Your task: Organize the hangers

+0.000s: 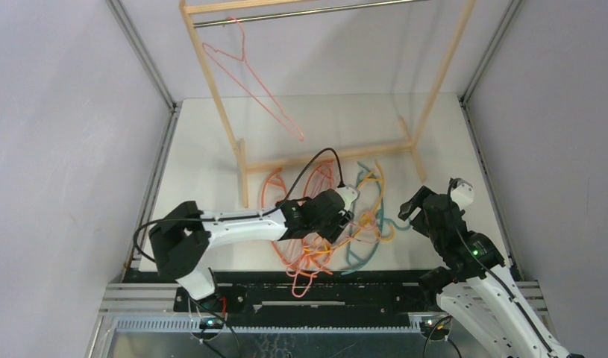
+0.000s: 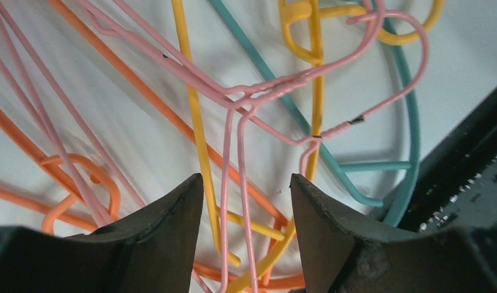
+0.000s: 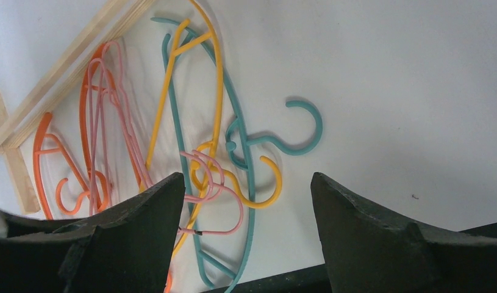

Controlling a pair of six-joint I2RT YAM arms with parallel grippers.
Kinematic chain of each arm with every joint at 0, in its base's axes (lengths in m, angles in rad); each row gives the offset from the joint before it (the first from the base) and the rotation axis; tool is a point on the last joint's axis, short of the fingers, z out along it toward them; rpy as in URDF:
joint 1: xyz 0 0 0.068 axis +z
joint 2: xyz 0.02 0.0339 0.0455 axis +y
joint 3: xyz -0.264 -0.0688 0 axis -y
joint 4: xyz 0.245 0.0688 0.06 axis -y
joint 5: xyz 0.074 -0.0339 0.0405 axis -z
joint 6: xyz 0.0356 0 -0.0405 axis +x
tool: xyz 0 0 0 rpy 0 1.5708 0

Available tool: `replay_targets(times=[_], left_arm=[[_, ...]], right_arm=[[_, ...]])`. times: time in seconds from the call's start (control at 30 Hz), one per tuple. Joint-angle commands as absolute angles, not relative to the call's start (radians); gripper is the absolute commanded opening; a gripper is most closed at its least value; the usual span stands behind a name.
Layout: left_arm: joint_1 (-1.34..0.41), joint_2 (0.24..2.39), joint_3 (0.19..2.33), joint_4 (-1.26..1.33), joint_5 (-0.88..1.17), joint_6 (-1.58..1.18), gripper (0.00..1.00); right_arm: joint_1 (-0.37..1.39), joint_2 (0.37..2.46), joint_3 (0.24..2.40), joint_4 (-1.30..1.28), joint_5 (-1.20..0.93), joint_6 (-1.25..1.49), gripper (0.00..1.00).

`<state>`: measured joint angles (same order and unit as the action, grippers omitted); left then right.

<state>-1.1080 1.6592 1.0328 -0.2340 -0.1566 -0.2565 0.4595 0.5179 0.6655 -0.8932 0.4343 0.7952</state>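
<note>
Left arm (image 1: pixel 241 222), at the left end of the black mounting rail (image 1: pixel 375 278): white link shells, black joint housings, black cable (image 1: pixel 319 152) looped over the wrist, red wire (image 1: pixel 224 304) beside the rail. Right arm (image 1: pixel 476 294), at the rail's right end: same white-and-black build, green light (image 1: pixel 476 252) on a black joint, white wrist block (image 1: pixel 462 192). Fingers (image 2: pixel 166 232) of both: matt black curved wedges.

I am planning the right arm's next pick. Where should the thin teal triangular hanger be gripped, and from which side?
Probably at its hook, coming straight down from the right of the pile. The thin teal triangular hanger lies flat; the hook rests alone on bare white table, while the yellow-orange hanger crosses its body. Set the jaws across the stem.
</note>
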Motion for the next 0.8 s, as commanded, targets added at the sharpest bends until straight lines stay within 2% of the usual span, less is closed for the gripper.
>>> replay_targets(times=[0.0,0.27,0.4,0.57,0.77], left_arm=[[-1.143,1.554,1.015,-0.257,-0.191,-0.3,0.59],[-1.196,1.57,1.024,-0.254,-0.196,-0.317,0.59],[-1.192,1.636,1.114,-0.262,-0.219,-0.253,0.6],[-1.161,1.729,1.21,-0.264,-0.225,-0.205,0.6],[-1.105,1.791,1.216,-0.245,-0.212,-0.195,0.59]], right_arm=[[0.456,0.529,0.667,-0.87,0.43,0.812,0.84],[0.457,0.523,0.666,-0.871,0.425,0.81,0.84],[0.457,0.505,0.667,-0.88,0.428,0.805,0.84],[0.456,0.481,0.667,-0.891,0.431,0.812,0.83],[0.456,0.475,0.667,-0.896,0.429,0.824,0.83]])
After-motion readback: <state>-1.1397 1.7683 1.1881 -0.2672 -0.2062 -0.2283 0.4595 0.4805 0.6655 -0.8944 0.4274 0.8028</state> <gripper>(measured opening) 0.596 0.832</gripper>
